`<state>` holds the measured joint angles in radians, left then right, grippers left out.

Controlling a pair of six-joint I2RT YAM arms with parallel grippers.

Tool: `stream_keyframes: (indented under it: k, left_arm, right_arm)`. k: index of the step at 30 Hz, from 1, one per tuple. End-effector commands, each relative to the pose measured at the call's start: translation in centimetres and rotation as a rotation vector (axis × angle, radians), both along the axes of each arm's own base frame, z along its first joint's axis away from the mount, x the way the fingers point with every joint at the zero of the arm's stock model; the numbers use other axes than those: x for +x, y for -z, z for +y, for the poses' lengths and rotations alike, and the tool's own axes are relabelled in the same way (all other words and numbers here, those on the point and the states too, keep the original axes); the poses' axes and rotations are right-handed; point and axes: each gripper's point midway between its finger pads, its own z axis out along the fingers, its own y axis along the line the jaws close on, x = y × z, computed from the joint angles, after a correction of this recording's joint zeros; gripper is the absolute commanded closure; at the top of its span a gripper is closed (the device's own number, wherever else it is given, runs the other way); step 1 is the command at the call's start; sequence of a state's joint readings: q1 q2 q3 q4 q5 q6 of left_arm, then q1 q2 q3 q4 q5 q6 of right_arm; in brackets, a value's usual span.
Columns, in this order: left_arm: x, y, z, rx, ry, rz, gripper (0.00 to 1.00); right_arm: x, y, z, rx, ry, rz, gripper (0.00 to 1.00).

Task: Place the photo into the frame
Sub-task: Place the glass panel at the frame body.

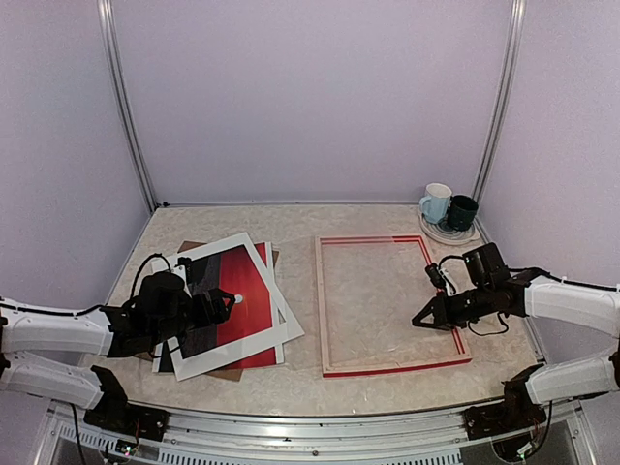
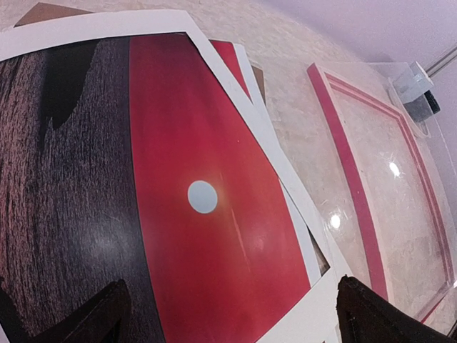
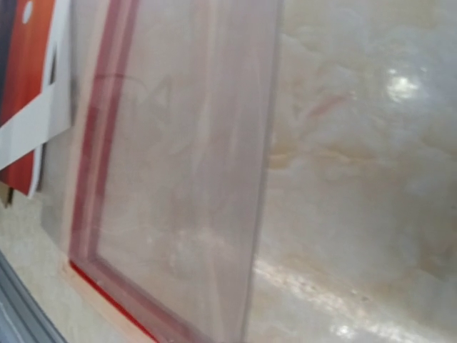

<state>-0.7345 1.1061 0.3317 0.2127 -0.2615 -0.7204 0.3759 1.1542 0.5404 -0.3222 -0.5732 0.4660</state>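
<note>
The photo [image 1: 242,291] of red sky, a white sun and dark water lies at the left under a skewed white mat [image 1: 281,325]. My left gripper [image 1: 231,300] hovers low over it, open. In the left wrist view its black fingertips [image 2: 100,314] stand wide apart over the photo [image 2: 207,236]. The red frame [image 1: 387,368] lies flat at the right, with nothing inside it. My right gripper [image 1: 426,315] sits at the frame's right rail, shut. A clear pane [image 3: 178,179] fills the right wrist view close to the camera, its edge running down toward the jaws. The fingertips themselves are out of that view.
A brown backing board [image 1: 189,247] pokes out under the mat and photo. A light blue mug [image 1: 438,203] and a dark mug [image 1: 462,211] stand on a plate [image 1: 446,232] at the back right corner. Metal uprights flank the table's rear.
</note>
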Motion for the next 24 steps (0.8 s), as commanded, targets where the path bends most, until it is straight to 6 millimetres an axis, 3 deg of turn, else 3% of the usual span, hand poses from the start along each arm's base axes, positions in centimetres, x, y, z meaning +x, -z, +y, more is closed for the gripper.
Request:
stream_keyframes:
  k: [1, 13, 24]
  left_arm:
    - [0.4, -1.3, -1.0, -0.021, 0.025, -0.033, 0.01]
    - [1.6, -2.2, -3.3, -0.040, 0.067, -0.032, 0.01]
    - [3.1, -2.2, -8.0, -0.030, 0.134, -0.015, 0.01]
  right_arm:
    - [0.2, 0.6, -1.2, -0.055, 0.039, -0.005, 1.00]
    - [0.4, 0.1, -3.1, -0.153, 0.125, 0.010, 1.00]
    - [0.5, -0.1, -4.7, -0.238, 0.189, 0.030, 1.00]
